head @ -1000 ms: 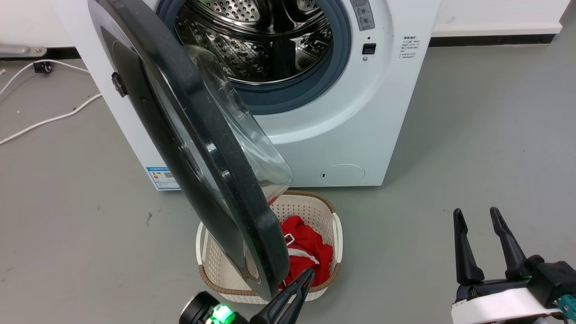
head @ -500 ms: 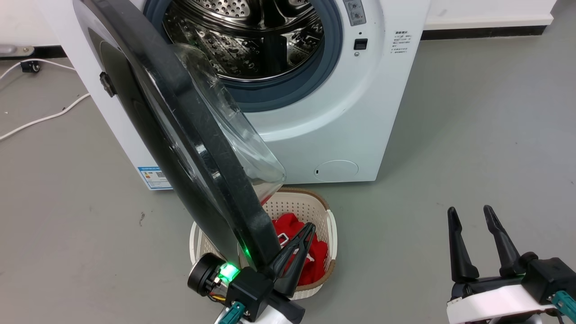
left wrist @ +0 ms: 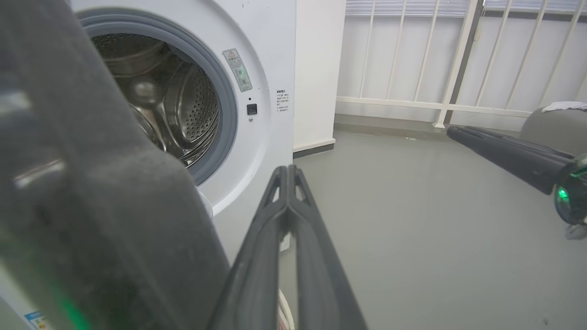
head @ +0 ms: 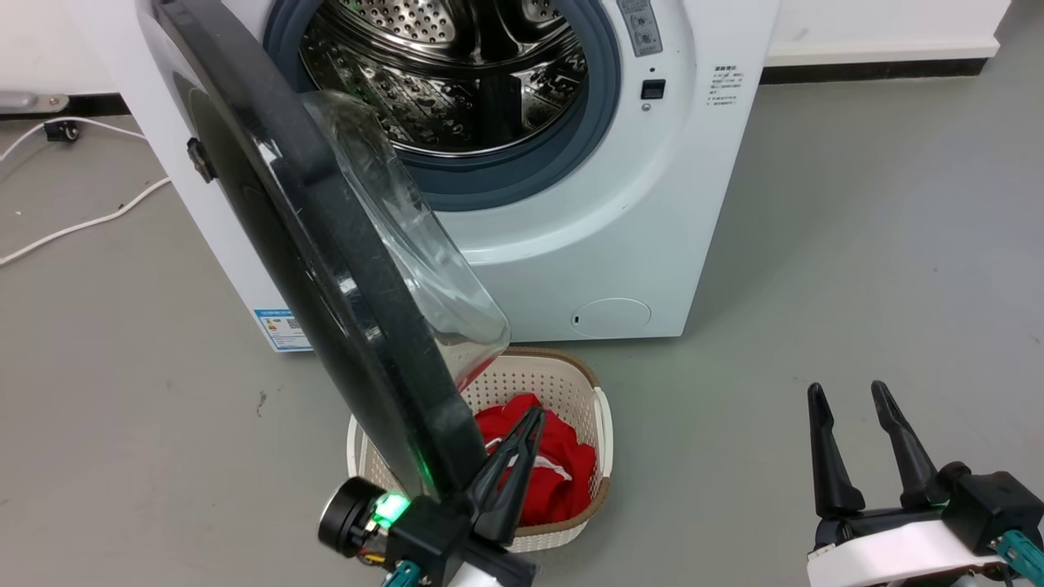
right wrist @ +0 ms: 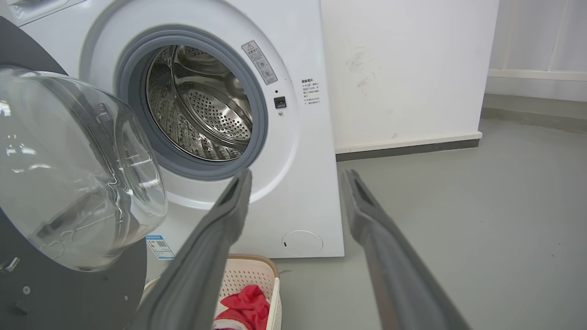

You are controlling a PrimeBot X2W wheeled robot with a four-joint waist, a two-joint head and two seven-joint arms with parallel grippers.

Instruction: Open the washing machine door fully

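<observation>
The washing machine (head: pixel 669 204) stands white with its steel drum exposed. Its washing machine door (head: pixel 326 244) is swung out towards me and stands edge-on, with the black rim and clear glass bowl hanging over the basket. My left gripper (head: pixel 534 414) is shut and empty. It lies along the inner side of the door's lower rim, right against it. In the left wrist view the door (left wrist: pixel 91 183) looms at the left beside the shut left gripper (left wrist: pixel 286 168). My right gripper (head: pixel 848 393) is open and empty, low on the right, well away from the door.
A cream perforated basket (head: pixel 599 416) holding red cloth (head: pixel 563 465) sits on the floor under the door, in front of the machine. A white cable (head: pixel 81 222) runs over the grey floor at the left. A wall and white railing (left wrist: pixel 440 59) lie beyond the machine.
My left gripper rose into view beside the door's lower rim and then shifted left. The door's lower edge went a little left with it. The head camera shifted slightly. The right gripper stayed put.
</observation>
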